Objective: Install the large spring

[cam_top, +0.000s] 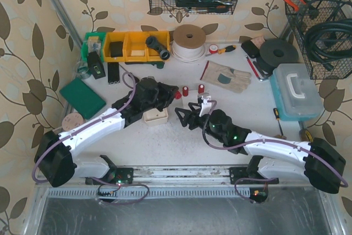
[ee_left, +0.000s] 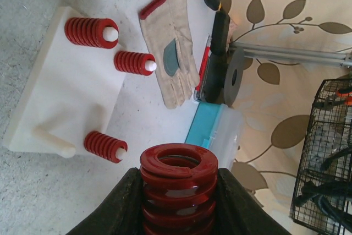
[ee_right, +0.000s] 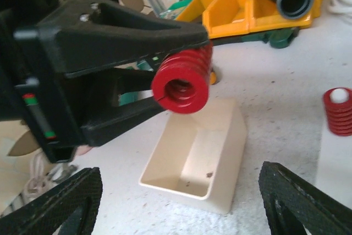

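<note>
Large spring [ee_left: 178, 188] clamped in left gripper [ee_left: 177, 179]; right gripper [ee_right: 179, 179] jaws apart. Align bore squarely over bare peg [ee_left: 55, 142].

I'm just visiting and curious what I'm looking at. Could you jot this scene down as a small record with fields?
Left claw: shut on the large red spring
Right claw: open, empty, facing a cream tray
White board: four pegs, three carrying other red springs
Bare peg: one, near the board's corner
Task status: large red spring not yet on a peg
</note>
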`<act>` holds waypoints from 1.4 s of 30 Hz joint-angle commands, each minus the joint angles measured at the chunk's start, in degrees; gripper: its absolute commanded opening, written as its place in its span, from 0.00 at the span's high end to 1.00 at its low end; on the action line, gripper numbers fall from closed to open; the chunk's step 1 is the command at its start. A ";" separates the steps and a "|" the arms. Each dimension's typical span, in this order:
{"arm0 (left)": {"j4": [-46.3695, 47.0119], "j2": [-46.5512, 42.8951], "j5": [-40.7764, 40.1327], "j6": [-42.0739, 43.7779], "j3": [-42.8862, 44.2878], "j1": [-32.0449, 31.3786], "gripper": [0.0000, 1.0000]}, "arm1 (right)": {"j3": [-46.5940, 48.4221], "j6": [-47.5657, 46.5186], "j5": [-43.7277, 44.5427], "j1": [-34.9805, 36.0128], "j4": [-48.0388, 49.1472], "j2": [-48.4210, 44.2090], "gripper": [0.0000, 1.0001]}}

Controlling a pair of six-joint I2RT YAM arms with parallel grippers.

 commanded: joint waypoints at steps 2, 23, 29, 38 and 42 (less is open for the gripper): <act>1.27 -2.61 -3.46 -0.61 2.53 -2.46 1.00 | 0.78 -3.32 8.09 0.47 -1.46 -0.61 0.22; -0.89 0.14 -5.49 0.90 4.48 -7.41 1.00 | -0.26 -1.54 10.29 0.15 0.40 -1.28 0.29; -1.54 0.69 -6.36 1.10 5.22 -8.52 1.00 | 0.64 -2.38 9.60 0.02 1.16 -0.32 0.30; -2.21 0.13 -7.13 1.04 4.97 -9.55 1.00 | 0.13 -2.55 10.22 -1.66 1.46 -2.78 0.36; -2.22 0.15 -6.96 1.04 4.89 -9.56 1.00 | 0.92 -2.81 9.68 -1.83 0.91 -2.43 0.37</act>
